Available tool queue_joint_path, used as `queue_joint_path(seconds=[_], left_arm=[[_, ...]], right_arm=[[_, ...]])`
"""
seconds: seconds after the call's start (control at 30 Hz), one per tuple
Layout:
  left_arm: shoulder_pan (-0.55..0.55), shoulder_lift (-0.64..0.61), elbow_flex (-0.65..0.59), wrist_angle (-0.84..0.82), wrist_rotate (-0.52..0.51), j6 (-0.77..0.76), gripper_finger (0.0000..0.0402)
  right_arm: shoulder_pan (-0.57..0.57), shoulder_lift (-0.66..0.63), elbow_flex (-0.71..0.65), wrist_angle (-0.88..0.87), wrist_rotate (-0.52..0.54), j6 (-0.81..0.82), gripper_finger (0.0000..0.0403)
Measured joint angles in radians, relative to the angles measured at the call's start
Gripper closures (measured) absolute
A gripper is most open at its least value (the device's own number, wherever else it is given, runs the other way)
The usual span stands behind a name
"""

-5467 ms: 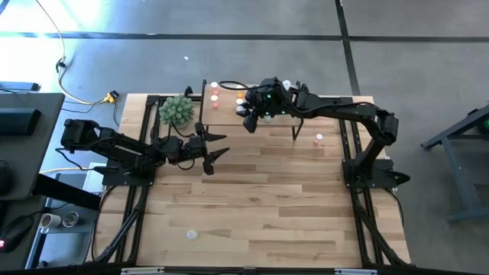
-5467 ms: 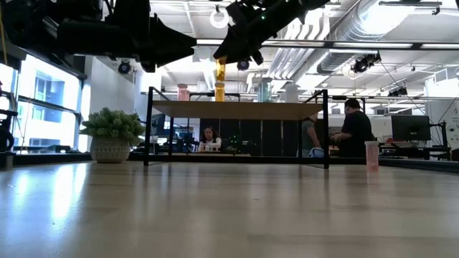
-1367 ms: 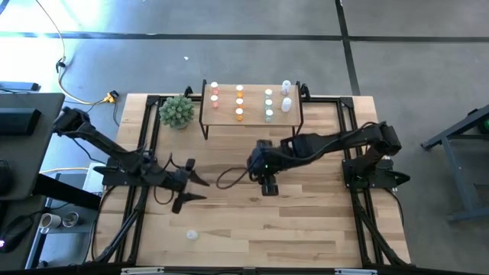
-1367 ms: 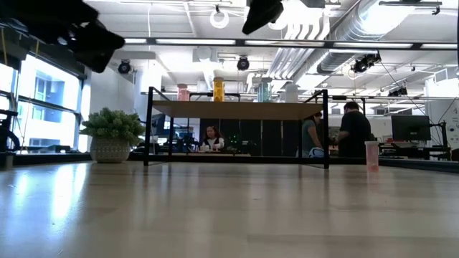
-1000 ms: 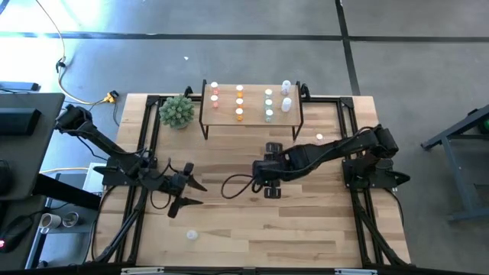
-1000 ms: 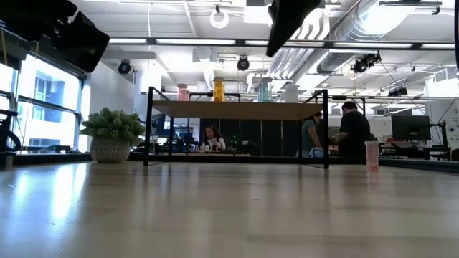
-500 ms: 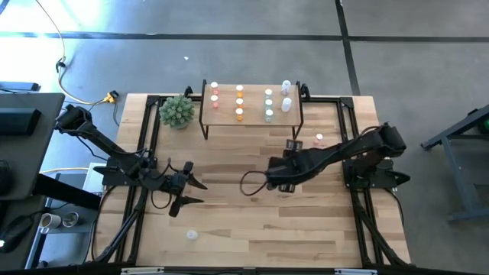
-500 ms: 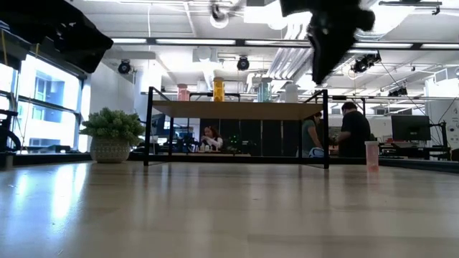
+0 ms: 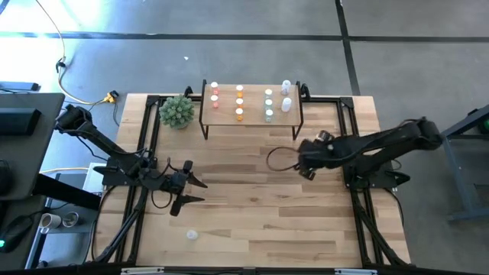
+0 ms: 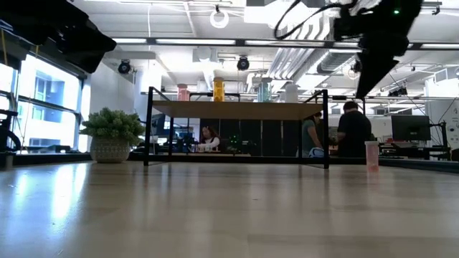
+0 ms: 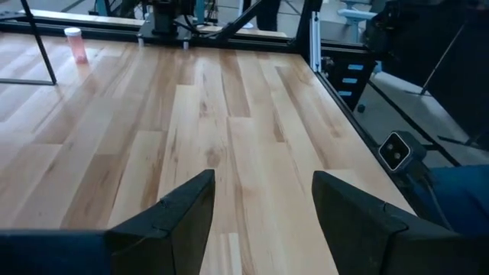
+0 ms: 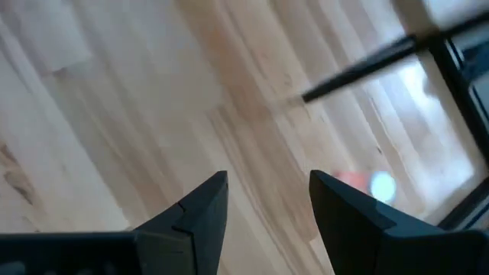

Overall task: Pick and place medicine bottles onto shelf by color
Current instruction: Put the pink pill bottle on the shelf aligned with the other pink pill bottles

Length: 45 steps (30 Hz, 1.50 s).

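Observation:
The shelf (image 9: 252,116) stands at the table's far middle, with several medicine bottles on top in columns: pink (image 9: 215,92), orange (image 9: 239,100), green (image 9: 269,105), white (image 9: 286,96). One pink bottle (image 11: 74,43) stands upright on the tabletop off the shelf's right end, also seen in the low view (image 10: 371,155). My right gripper (image 9: 306,168) hovers open above the table just short of that bottle, pointing steeply down; its wrist view (image 12: 267,179) shows the bottle as a blur (image 12: 367,185) beyond the fingers. My left gripper (image 9: 195,192) waits open at the left.
A green spiky plant in a pot (image 9: 177,111) stands left of the shelf. A small white bottle (image 9: 191,234) lies near the table's front left. Black frame rails (image 9: 350,145) run along the table's sides. Bare planks lie between the grippers.
My right gripper has swept from the table's far middle toward the right edge and the near side, sinking a little and rolling about its own axis, toward the lone pink bottle. Its fingers have opened a little wider. The left arm has moved toward the near side and sunk a little.

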Motion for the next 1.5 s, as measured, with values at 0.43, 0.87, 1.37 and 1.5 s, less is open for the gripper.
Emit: queue_joint_path(seconds=[0.43, 0.87, 1.37, 1.5], left_arm=[[0.0, 0.0, 0.0, 0.0, 0.0, 0.001, 0.019], [0.0, 0.0, 0.0, 0.0, 0.0, 0.0, 0.019], [0.0, 0.0, 0.0, 0.0, 0.0, 0.009, 0.019], [0.0, 0.0, 0.0, 0.0, 0.0, 0.009, 0.019]], right_arm=[[-0.264, -0.47, -0.216, 0.085, 0.056, 0.199, 0.0226], [-0.531, -0.467, -0.227, 0.159, 0.054, 0.408, 0.0226], [-0.704, -0.306, -0.227, 0.171, -0.04, 0.329, 0.0226], [-0.803, -0.309, -0.227, 0.182, -0.157, 0.271, 0.0226]])
